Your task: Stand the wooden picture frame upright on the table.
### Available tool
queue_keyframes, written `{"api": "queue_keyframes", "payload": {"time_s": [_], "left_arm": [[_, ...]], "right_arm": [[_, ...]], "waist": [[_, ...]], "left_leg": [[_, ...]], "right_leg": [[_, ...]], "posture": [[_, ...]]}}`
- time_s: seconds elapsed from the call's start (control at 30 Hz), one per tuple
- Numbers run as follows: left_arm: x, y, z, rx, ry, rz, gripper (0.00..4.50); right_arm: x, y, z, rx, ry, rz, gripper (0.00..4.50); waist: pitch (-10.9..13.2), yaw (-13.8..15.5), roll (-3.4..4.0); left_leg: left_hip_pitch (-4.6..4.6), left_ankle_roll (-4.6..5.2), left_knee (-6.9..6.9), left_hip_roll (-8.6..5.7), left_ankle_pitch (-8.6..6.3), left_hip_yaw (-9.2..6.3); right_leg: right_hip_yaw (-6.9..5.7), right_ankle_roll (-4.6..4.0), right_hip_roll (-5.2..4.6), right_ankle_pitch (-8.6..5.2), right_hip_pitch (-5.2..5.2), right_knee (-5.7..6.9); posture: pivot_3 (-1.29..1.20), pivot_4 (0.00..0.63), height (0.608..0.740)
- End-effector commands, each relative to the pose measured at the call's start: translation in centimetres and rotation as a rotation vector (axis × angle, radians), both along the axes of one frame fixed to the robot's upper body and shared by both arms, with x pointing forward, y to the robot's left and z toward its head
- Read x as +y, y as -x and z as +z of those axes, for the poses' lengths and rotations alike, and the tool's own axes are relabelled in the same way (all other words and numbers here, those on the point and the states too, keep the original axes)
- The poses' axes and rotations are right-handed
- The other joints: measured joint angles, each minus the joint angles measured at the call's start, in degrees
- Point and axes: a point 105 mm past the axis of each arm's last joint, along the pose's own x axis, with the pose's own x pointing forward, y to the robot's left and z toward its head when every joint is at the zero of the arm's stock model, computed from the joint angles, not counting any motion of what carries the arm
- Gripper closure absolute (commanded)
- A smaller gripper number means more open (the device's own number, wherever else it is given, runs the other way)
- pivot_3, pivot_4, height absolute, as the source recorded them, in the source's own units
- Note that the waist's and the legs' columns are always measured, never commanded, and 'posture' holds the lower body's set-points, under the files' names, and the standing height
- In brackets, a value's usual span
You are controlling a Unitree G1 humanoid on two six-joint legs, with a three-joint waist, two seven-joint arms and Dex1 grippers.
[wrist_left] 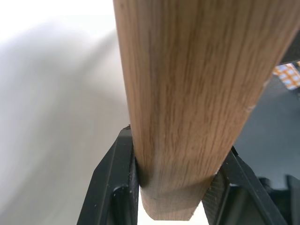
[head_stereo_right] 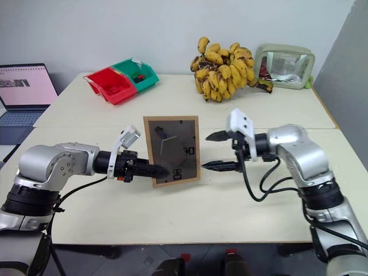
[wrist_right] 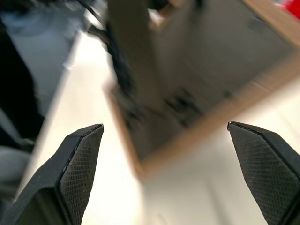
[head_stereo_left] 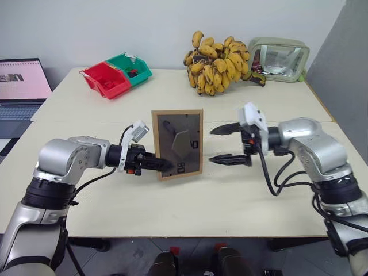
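One wooden picture frame (head_stereo_left: 178, 145) is held in the air above the middle of the table (head_stereo_left: 190, 201), its dark back board and stand flap facing the robot. Two grippers flank it. The left gripper (head_stereo_left: 162, 165) has its two black fingers (wrist_left: 117, 187) clamped on the frame's lower left side rail; in the left wrist view the light-wood rail sits squarely between both pads, touching each. The right gripper (head_stereo_left: 225, 144) hangs just beside the frame's right edge, apart from it, with its two fingers (wrist_right: 77, 168) spread wide, one above the other, tips aimed at the frame. In the right wrist view the frame's back board lies ahead of and between the spread tips, with a gap of bare tabletop before them.

Beyond the fingers of both grippers, toward the far edge of the table, four further items are in place: one red bin (head_stereo_left: 106, 80) and one green bin (head_stereo_left: 133, 68) touching side by side, far beyond the left fingers; one large bunch of bananas (head_stereo_left: 218, 63), far beyond the right fingers; and one clear pouch with a pale green rim (head_stereo_left: 280, 59), just beside the bananas on their outer side. One open laptop (head_stereo_left: 22, 86) sits off the table, well outside the left gripper.
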Motion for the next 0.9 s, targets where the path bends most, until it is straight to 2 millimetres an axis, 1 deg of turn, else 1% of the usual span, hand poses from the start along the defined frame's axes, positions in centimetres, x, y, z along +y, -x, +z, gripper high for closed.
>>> {"api": "queue_keyframes", "payload": {"time_s": [0.03,0.1,0.17,0.2,0.23,0.3,0.37,0.5,0.63,0.67,0.73,0.9], "left_arm": [[-0.1,1.2,1.5,-0.010,0.038,-0.060,3.22],[-0.5,1.7,2.0,0.027,0.073,-0.083,3.22],[-0.9,2.1,2.5,0.066,0.111,-0.108,3.22],[-1.1,2.2,2.6,0.078,0.119,-0.115,3.22],[-1.2,2.4,2.7,0.099,0.131,-0.122,3.22],[-1.5,2.5,3.0,0.135,0.161,-0.130,3.22],[-1.8,2.6,3.2,0.159,0.186,-0.132,3.22],[-2.4,3.0,3.5,0.222,0.231,-0.148,3.22],[-2.6,3.7,3.4,0.252,0.233,-0.164,3.22],[-2.7,3.7,3.8,0.276,0.262,-0.164,3.22],[-2.7,3.9,4.3,0.324,0.315,-0.172,3.22],[-2.3,5.3,3.9,0.459,0.377,-0.215,3.22]], "right_arm": [[-1.7,-0.8,-0.2,-0.453,0.148,0.038,0.04],[-2.0,-1.6,0.3,-0.766,0.195,0.048,0.04],[-2.0,-1.8,1.2,-1.063,0.203,0.089,0.04],[-2.0,-1.6,1.4,-1.148,0.196,0.113,0.04],[-1.9,-1.5,2.0,-1.223,0.156,0.119,0.04],[-1.3,-1.2,2.7,-1.326,0.091,0.133,0.04],[-0.7,-1.1,2.9,-1.393,0.046,0.157,0.04],[1.3,0.0,3.0,-1.485,-0.057,0.229,0.04],[3.2,0.5,2.9,-1.523,-0.118,0.288,0.04],[3.5,0.5,2.9,-1.530,-0.131,0.290,0.04],[3.7,0.3,3.2,-1.542,-0.149,0.283,0.04],[3.3,0.6,3.1,-1.552,-0.160,0.332,0.04]], "waist": [[0.00,-0.02,-0.01],[0.02,-0.18,-0.01],[0.04,-0.23,-0.02],[0.05,-0.26,0.00],[0.06,-0.26,-0.01],[0.06,-0.25,-0.02],[0.06,-0.19,-0.02],[0.06,-0.14,-0.02],[0.06,-0.22,-0.02],[0.06,-0.26,-0.02],[0.06,-0.23,-0.02],[0.06,-0.17,-0.03]], "left_leg": [[0.00,0.00,0.00,0.00,0.00,0.00],[0.01,0.00,0.00,-0.02,0.00,0.09],[0.05,0.00,0.01,-0.01,0.00,0.13],[0.05,-0.01,0.01,-0.03,0.00,0.15],[0.07,-0.01,0.00,-0.01,0.01,0.16],[0.08,-0.03,0.00,-0.02,0.02,0.13],[0.08,-0.17,0.00,-0.01,0.09,0.09],[0.11,-0.27,0.01,-0.02,0.16,0.06],[0.15,-0.37,0.02,-0.03,0.21,0.07],[0.19,-0.37,0.01,-0.04,0.21,0.09],[0.24,-0.39,0.01,-0.04,0.22,0.09],[0.26,-0.43,0.01,-0.01,0.25,0.06]], "right_leg": [[-0.01,0.00,0.02,0.00,0.01,-0.01],[0.05,0.01,0.05,0.00,0.00,-0.01],[0.09,0.00,0.07,0.00,0.00,0.05],[0.11,0.00,0.09,0.00,-0.02,0.05],[0.12,0.00,0.09,0.00,-0.02,0.07],[0.13,-0.01,0.17,0.00,-0.03,0.08],[0.13,-0.03,0.20,0.00,-0.03,0.11],[0.15,-0.05,0.22,0.00,-0.02,0.13],[0.20,-0.08,0.21,-0.02,-0.02,0.24],[0.23,-0.11,0.21,-0.04,-0.02,0.29],[0.23,-0.16,0.21,-0.06,-0.02,0.38],[0.23,-0.18,0.20,-0.07,0.00,0.40]], "posture": [[0.00,0.150,0.740],[0.00,0.150,0.740],[0.00,0.150,0.740],[0.00,0.150,0.740],[0.00,0.150,0.740],[0.00,0.150,0.740],[0.00,0.150,0.740],[0.00,0.150,0.740],[0.00,0.150,0.740],[0.00,0.150,0.740],[0.00,0.150,0.740],[0.00,0.150,0.740]]}}
